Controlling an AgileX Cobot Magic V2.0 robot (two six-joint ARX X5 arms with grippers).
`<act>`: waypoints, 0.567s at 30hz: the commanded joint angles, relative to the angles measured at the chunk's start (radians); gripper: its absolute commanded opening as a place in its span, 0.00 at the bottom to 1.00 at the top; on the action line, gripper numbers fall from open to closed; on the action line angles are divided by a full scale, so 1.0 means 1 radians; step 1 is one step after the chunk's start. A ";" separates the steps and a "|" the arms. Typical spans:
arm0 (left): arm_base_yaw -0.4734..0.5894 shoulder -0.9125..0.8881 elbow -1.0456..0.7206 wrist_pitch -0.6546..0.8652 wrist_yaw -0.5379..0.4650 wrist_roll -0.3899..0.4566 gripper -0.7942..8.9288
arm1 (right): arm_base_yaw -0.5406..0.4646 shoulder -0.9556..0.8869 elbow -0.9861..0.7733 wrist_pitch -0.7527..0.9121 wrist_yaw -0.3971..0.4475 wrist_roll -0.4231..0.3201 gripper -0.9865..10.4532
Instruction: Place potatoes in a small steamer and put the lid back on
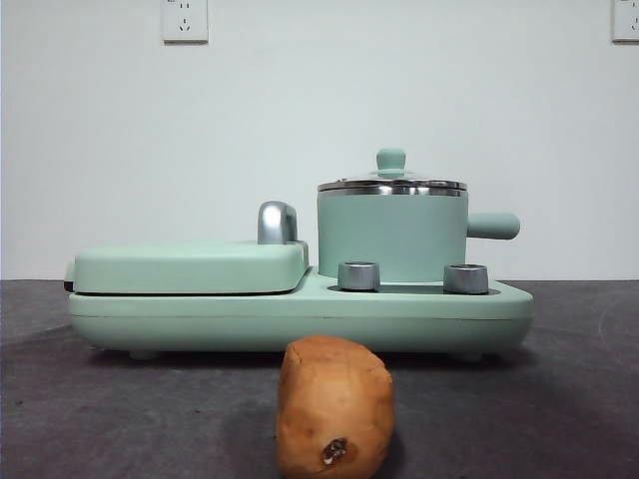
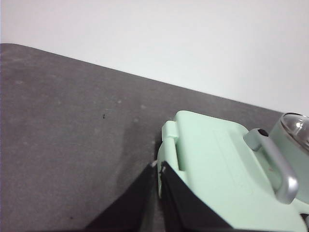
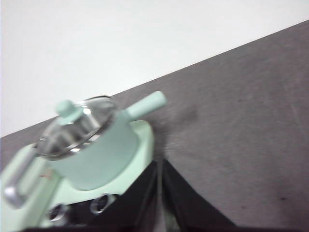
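Note:
One orange-brown potato [image 1: 334, 407] lies on the dark table at the front centre, dark spot toward the camera. Behind it the mint-green small steamer [image 1: 392, 238] stands on the right half of the appliance, stubby handle [image 1: 493, 226] pointing right. Its glass lid [image 1: 391, 184] with a green knob [image 1: 391, 160] sits on the rim. In the right wrist view the steamer [image 3: 96, 154] and lid [image 3: 77, 128] show beyond my right gripper [image 3: 159, 164], which is shut and holds nothing. My left gripper [image 2: 158, 169] is shut and empty, by the griddle end of the appliance. Neither arm shows in the front view.
The mint-green appliance base [image 1: 300, 317] carries a flat griddle cover [image 1: 190, 266] with a chrome handle [image 1: 277, 223] on its left half, and two steel dials [image 1: 359, 275] in front of the steamer. A white wall with sockets [image 1: 185, 20] stands behind.

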 commanded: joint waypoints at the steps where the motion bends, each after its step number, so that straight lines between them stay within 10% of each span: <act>1: -0.004 0.098 0.125 -0.025 0.028 0.025 0.10 | 0.000 0.068 0.098 -0.037 -0.068 0.008 0.10; 9: -0.004 0.370 0.410 -0.097 0.238 0.026 0.10 | 0.000 0.300 0.335 -0.140 -0.401 -0.090 0.10; 17: -0.004 0.553 0.558 -0.148 0.519 0.055 0.10 | 0.000 0.435 0.452 -0.153 -0.564 -0.171 0.10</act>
